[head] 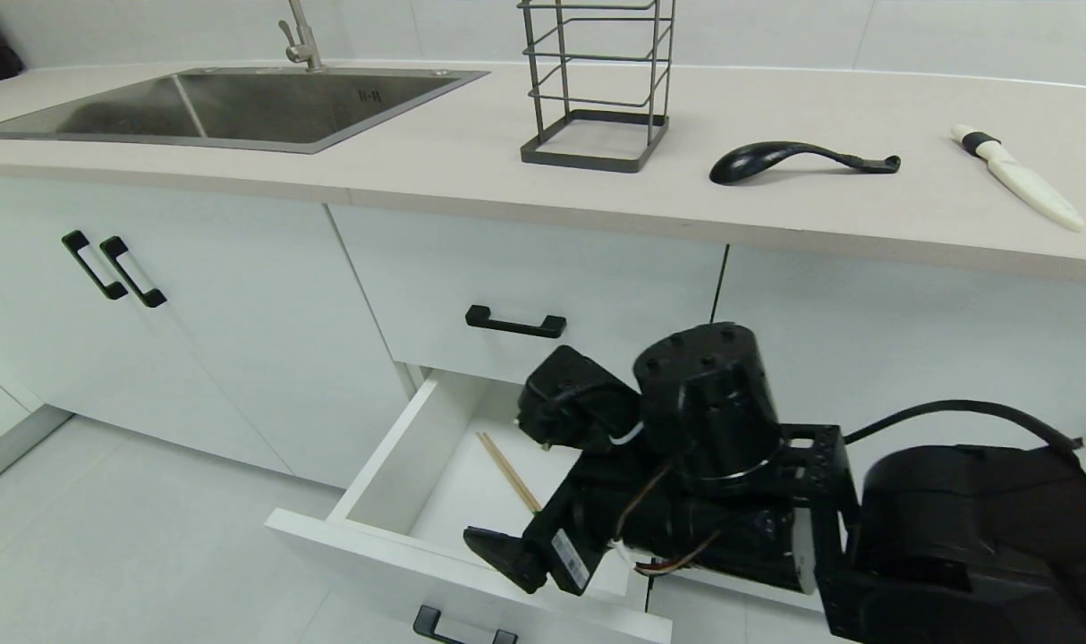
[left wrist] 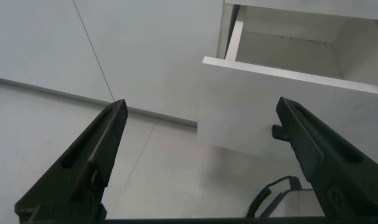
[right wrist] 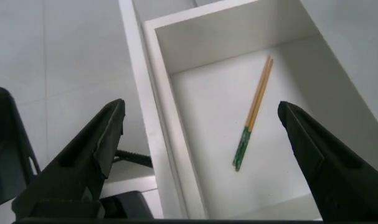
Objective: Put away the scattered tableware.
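Note:
A pair of wooden chopsticks with green tips (head: pixel 509 471) (right wrist: pixel 254 115) lies inside the open white drawer (head: pixel 391 447) (right wrist: pixel 157 124). My right gripper (head: pixel 516 559) (right wrist: pixel 201 118) hangs above the drawer's front part, open and holding nothing. On the counter lie a black spoon (head: pixel 776 161) and, further right, a white knife (head: pixel 1017 176) with a black band. My left gripper (left wrist: pixel 201 109) is open and holds nothing, low over the floor, and faces the drawer (left wrist: pixel 288 106) from its front.
A dark wire rack (head: pixel 597 89) stands on the beige counter (head: pixel 471 170) left of the spoon. A steel sink (head: pixel 230 107) with a tap is at the far left. A shut drawer with a black handle (head: pixel 516 322) sits above the open one.

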